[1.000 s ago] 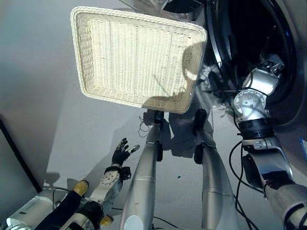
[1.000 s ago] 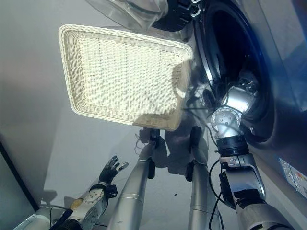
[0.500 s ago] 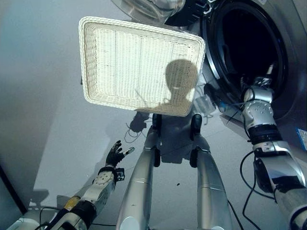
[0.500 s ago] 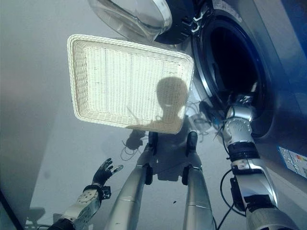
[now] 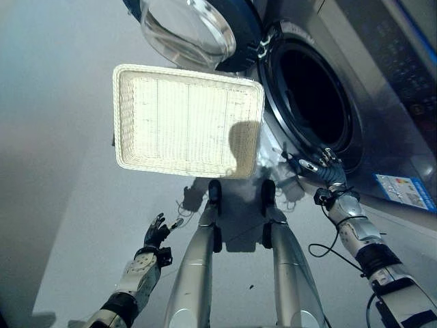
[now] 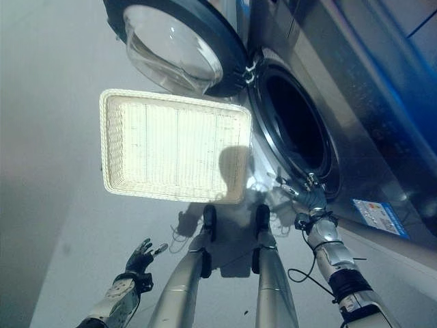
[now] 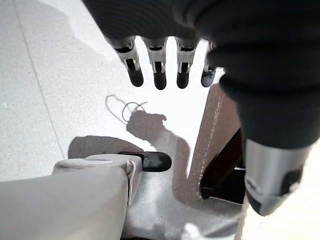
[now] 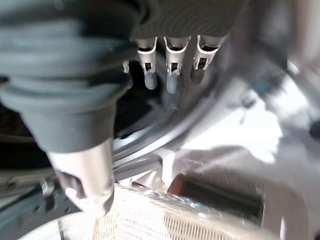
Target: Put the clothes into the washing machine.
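A white wicker basket (image 5: 123, 116) sits on the floor in front of me with nothing in it. To its right is the washing machine, its dark drum mouth (image 5: 311, 102) open and its round glass door (image 5: 188, 31) swung out above the basket. My right hand (image 5: 326, 171) hangs just below the drum's rim, fingers (image 8: 170, 70) straight and holding nothing. My left hand (image 5: 156, 232) hovers low over the floor at the lower left, fingers (image 7: 157, 65) spread and bare. No clothes are visible.
The machine's grey front panel with a blue label (image 5: 403, 191) runs along the right side. Pale grey floor (image 5: 61, 205) stretches to the left of the basket.
The camera has tilted up, bringing the door and more of the machine into view. My right hand has drawn back out of the drum to just below its rim. The left hand stays spread.
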Controlling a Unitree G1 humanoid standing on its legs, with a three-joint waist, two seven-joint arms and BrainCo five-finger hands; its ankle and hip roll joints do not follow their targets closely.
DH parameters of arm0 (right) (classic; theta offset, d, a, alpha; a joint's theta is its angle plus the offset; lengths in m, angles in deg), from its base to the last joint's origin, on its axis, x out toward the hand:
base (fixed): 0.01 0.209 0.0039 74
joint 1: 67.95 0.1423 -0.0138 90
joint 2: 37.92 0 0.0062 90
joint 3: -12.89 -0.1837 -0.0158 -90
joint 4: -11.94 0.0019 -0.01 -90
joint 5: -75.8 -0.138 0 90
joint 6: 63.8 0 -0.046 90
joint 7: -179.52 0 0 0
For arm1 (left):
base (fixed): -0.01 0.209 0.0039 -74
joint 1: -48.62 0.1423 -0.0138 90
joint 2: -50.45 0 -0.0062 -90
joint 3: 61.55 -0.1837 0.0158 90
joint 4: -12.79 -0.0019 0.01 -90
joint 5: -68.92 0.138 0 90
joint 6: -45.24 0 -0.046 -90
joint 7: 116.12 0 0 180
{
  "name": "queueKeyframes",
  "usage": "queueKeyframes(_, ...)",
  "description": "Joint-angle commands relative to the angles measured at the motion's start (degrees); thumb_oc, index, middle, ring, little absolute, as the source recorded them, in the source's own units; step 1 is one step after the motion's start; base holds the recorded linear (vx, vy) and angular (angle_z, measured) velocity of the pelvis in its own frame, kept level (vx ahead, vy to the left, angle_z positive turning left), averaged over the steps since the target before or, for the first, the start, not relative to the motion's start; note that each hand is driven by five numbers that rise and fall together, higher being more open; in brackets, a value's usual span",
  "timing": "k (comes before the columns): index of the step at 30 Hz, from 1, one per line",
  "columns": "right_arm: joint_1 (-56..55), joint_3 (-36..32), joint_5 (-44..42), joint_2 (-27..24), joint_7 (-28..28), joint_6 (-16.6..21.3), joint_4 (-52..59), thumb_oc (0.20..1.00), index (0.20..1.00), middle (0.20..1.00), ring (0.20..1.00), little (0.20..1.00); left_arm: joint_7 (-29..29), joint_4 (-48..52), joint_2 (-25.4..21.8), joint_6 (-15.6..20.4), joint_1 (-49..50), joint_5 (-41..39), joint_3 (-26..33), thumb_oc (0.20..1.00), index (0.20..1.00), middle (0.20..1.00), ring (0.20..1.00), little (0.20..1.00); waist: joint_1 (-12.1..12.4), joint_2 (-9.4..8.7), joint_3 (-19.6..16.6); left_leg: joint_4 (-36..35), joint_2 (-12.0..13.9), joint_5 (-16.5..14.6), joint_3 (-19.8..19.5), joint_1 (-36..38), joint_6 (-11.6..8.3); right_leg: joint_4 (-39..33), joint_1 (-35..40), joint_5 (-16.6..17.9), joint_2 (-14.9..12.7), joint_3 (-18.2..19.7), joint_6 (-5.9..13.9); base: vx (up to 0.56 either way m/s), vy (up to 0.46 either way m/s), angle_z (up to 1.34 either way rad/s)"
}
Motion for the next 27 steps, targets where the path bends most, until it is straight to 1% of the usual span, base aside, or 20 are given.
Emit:
queueKeyframes(1, -1.3, 2.3, 4.6, 1.4, -2.3, 1.6, -0.7, 1.0, 1.0, 1.0, 1.0, 1.0, 3.4, -3.8, -0.1, -0.3, 3.0, 3.5, 3.3, 1.0, 1.0, 1.0, 1.0, 1.0, 1.0, -1.17, -1.1, -0.2, -1.5, -3.2, 1.3, 5.8, -1.99, -1.4, 4.4, 0.0, 2.6, -3.4, 2.2, -0.01, -0.015, 0.06)
queueKeyframes(2, -1.8, 3.1, 6.2, 2.6, -2.7, 1.7, -2.8, 1.0, 1.0, 1.0, 1.0, 1.0, 4.4, -5.2, 0.0, -0.5, 2.8, 3.7, 3.6, 1.0, 1.0, 1.0, 1.0, 1.0, 1.1, -1.49, -1.1, -0.8, -1.4, -3.4, 1.4, 7.7, -2.03, -2.0, 6.2, 0.0, 2.6, -3.2, 2.43, 0.0, -0.011, 0.07)
queueKeyframes(3, -1.8, 3.1, 6.2, 2.6, -2.7, 1.7, -2.9, 1.0, 1.0, 1.0, 1.0, 1.0, 4.5, -5.2, 0.0, -0.5, 2.8, 3.7, 3.7, 1.0, 1.0, 1.0, 1.0, 1.0, 1.1, -1.51, -1.1, -0.9, -1.4, -3.4, 1.4, 7.8, -2.03, -2.1, 6.3, 0.0, 2.6, -3.2, 2.44, 0.01, -0.025, 0.09)
queueKeyframes(4, -2.5, 4.0, 5.6, 4.2, -1.9, 0.2, -6.2, 1.0, 1.0, 1.0, 1.0, 1.0, 6.3, -7.4, 0.3, -1.4, 2.3, 5.1, 4.5, 1.0, 1.0, 1.0, 1.0, 1.0, 1.3, -2.01, -1.1, -2.2, -1.1, -3.8, 1.7, 11.5, -2.07, -3.5, 10.0, 0.1, 2.1, -2.8, 3.0, 0.0, -0.025, 0.06)
queueKeyframes(5, -3.0, 4.3, 5.4, 5.0, -1.1, 0.8, -7.7, 1.0, 1.0, 1.0, 1.0, 1.0, 7.1, -8.1, 0.3, -1.6, 2.3, 5.5, 4.6, 1.0, 1.0, 1.0, 1.0, 1.0, 1.3, -2.14, -1.1, -2.5, -1.0, -3.9, 1.8, 12.9, -2.13, -4.0, 11.4, 0.2, 1.9, -2.7, 3.11, 0.02, -0.029, 0.06)
queueKeyframes(6, -4.0, 4.0, -1.8, 7.0, 3.8, 0.8, -11.7, 1.0, 1.0, 1.0, 1.0, 1.0, 9.5, -10.1, 0.6, -1.8, 2.4, 6.0, 4.8, 1.0, 1.0, 1.0, 1.0, 1.0, 1.4, -2.57, -1.8, -4.0, -0.9, -4.1, 2.2, 16.1, -2.33, -5.9, 14.5, 0.7, 1.5, -2.7, 3.45, 0.07, -0.003, 0.06)
queueKeyframes(7, -5.0, 3.5, -3.3, 8.8, 6.1, 1.0, -14.6, 1.0, 1.0, 1.0, 1.0, 1.0, 10.3, -11.5, 1.0, -1.6, 2.9, 6.2, 4.9, 1.0, 1.0, 1.0, 1.0, 1.0, 1.3, -2.71, -3.1, -4.9, -0.7, -4.1, 2.3, 17.6, -2.6, -7.0, 16.1, 0.9, 1.4, -2.8, 3.64, 0.08, 0.006, 0.05)
queueKeyframes(8, -5.3, 3.4, -4.3, 9.2, 6.9, 0.6, -15.3, 1.0, 1.0, 1.0, 1.0, 1.0, 10.5, -12.0, 1.1, -1.4, 3.1, 6.2, 4.9, 1.0, 1.0, 1.0, 1.0, 1.0, 1.3, -2.76, -3.2, -5.3, -0.6, -4.0, 2.4, 18.3, -2.69, -7.5, 16.8, 1.1, 1.4, -2.9, 3.69, 0.1, 0.016, -0.03)
queueKeyframes(10, -7.9, 1.9, -4.5, 12.6, 12.6, -0.8, -22.6, 1.0, 1.0, 1.0, 1.0, 1.0, 12.8, -15.1, 2.7, 0.6, 4.2, 7.6, 6.0, 1.0, 1.0, 1.0, 1.0, 1.0, 1.3, -3.29, -6.5, -8.4, -0.4, -3.8, 3.2, 22.7, -3.34, -12.0, 21.9, 2.2, 1.3, -3.5, 4.06, 0.19, 0.017, -0.11)
queueKeyframes(11, -10.5, 1.7, -1.0, 14.0, 15.5, -0.9, -27.7, 1.0, 1.0, 1.0, 1.0, 1.0, 14.5, -17.0, 4.1, 2.2, 5.5, 8.5, 6.8, 1.0, 1.0, 1.0, 1.0, 1.0, 1.4, -3.6, -9.7, -10.0, -0.4, -3.7, 3.3, 25.8, -3.36, -13.3, 25.2, 2.2, 1.5, -3.8, 3.96, 0.28, -0.012, -0.13)
queueKeyframes(12, -11.7, 2.1, 1.9, 14.5, 16.3, -1.0, -29.6, 1.0, 1.0, 1.0, 1.0, 1.0, 14.7, -17.7, 4.6, 1.9, 6.0, 10.9, 7.0, 1.0, 1.0, 1.0, 1.0, 1.0, 1.4, -3.7, -11.0, -10.6, -0.5, -3.8, 3.2, 27.1, -3.19, -13.6, 26.7, 1.9, 1.6, -3.9, 3.81, 0.25, -0.039, -0.09)
queueKeyframes(13, -12.5, 2.6, 5.0, 14.7, 16.7, -1.2, -30.9, 1.0, 1.0, 1.0, 1.0, 1.0, 13.6, -18.5, 4.9, 1.3, 6.3, 13.7, 6.7, 1.0, 1.0, 1.0, 1.0, 1.0, 1.4, -3.76, -12.2, -10.9, -0.5, -3.9, 3.1, 28.0, -3.04, -13.6, 27.7, 1.6, 1.7, -4.1, 3.66, 0.14, -0.042, 0.01)
queueKeyframes(14, -12.9, 3.0, 6.6, 14.8, 16.8, -1.0, -31.7, 1.0, 1.0, 1.0, 1.0, 1.0, 13.2, -19.0, 4.9, 1.1, 6.4, 15.5, 6.4, 1.0, 1.0, 1.0, 1.0, 1.0, 1.5, -3.79, -12.7, -10.9, -0.5, -4.0, 3.1, 28.4, -2.98, -13.6, 28.2, 1.4, 1.7, -4.2, 3.59, 0.13, -0.049, 0.03)
queueKeyframes(15, -13.6, 4.2, 11.0, 14.8, 16.7, -1.5, -32.6, 1.0, 1.0, 1.0, 1.0, 1.0, 12.7, -19.8, 4.9, 0.4, 6.5, 19.0, 5.5, 1.0, 1.0, 1.0, 1.0, 1.0, 1.5, -3.89, -14.1, -11.1, -0.6, -4.1, 2.9, 29.4, -2.81, -13.6, 29.4, 1.0, 1.9, -4.4, 3.41, 0.09, -0.044, 0.04)
queueKeyframes(16, -13.7, 4.7, 11.8, 14.8, 16.9, -1.9, -32.9, 1.0, 1.0, 1.0, 1.0, 1.0, 13.1, -20.1, 5.0, 0.0, 6.5, 20.2, 5.1, 1.0, 1.0, 1.0, 1.0, 1.0, 1.5, -3.93, -14.6, -11.1, -0.6, -4.2, 2.9, 29.7, -2.74, -13.6, 29.7, 0.8, 1.9, -4.4, 3.34, 0.15, -0.073, 0.02)
queueKeyframes(17, -14.4, 5.5, 11.3, 14.7, 18.2, -4.2, -34.6, 1.0, 1.0, 1.0, 1.0, 1.0, 14.4, -21.3, 5.2, -1.1, 6.2, 23.1, 3.6, 1.0, 1.0, 1.0, 1.0, 1.0, 1.6, -4.02, -16.7, -11.6, -0.6, -4.5, 2.2, 31.0, -2.43, -13.6, 31.2, 0.1, 2.4, -4.4, 3.03, 0.18, -0.072, 0.06)
queueKeyframes(18, -14.8, 5.2, 11.6, 15.1, 18.4, -5.2, -35.8, 1.0, 1.0, 1.0, 1.0, 1.0, 14.1, -22.2, 5.9, -1.7, 6.3, 22.2, 2.9, 1.0, 1.0, 1.0, 1.0, 1.0, 1.5, -4.04, -18.2, -11.8, -0.8, -4.9, 1.5, 32.1, -2.09, -13.6, 32.3, -0.4, 2.7, -4.0, 2.77, 0.19, -0.07, 0.09)
queueKeyframes(21, -16.0, 4.5, 12.8, 15.7, 19.4, -6.0, -36.8, 1.0, 1.0, 1.0, 1.0, 1.0, 14.2, -23.0, 7.1, -2.3, 7.0, 19.8, 4.1, 1.0, 1.0, 1.0, 1.0, 1.0, 1.3, -4.21, -20.3, -11.7, -1.1, -6.0, 0.9, 33.9, -1.53, -13.5, 34.2, -1.4, 3.1, -3.5, 2.39, 0.11, -0.038, 0.03)
queueKeyframes(25, -16.7, 4.9, 15.3, 16.4, 19.5, -5.9, -37.4, 1.0, 1.0, 1.0, 1.0, 1.0, 15.3, -23.5, 7.8, -2.4, 7.4, 20.5, 5.0, 1.0, 1.0, 1.0, 1.0, 1.0, 1.1, -4.87, -21.6, -9.3, -2.0, -8.1, -0.1, 34.5, -0.84, -13.4, 35.4, -2.1, 3.5, -1.9, 1.84, 0.05, -0.04, 0.01)
queueKeyframes(27, -16.7, 5.4, 18.3, 16.4, 19.9, -5.8, -37.4, 1.0, 1.0, 1.0, 1.0, 1.0, 17.3, -23.9, 7.9, -2.1, 7.5, 20.9, 5.4, 1.0, 1.0, 1.0, 1.0, 1.0, 1.1, -5.35, -22.2, -6.1, -2.7, -9.7, -0.7, 34.0, -0.59, -13.5, 36.2, -2.3, 3.6, -0.8, 1.35, 0.05, -0.041, 0.02)
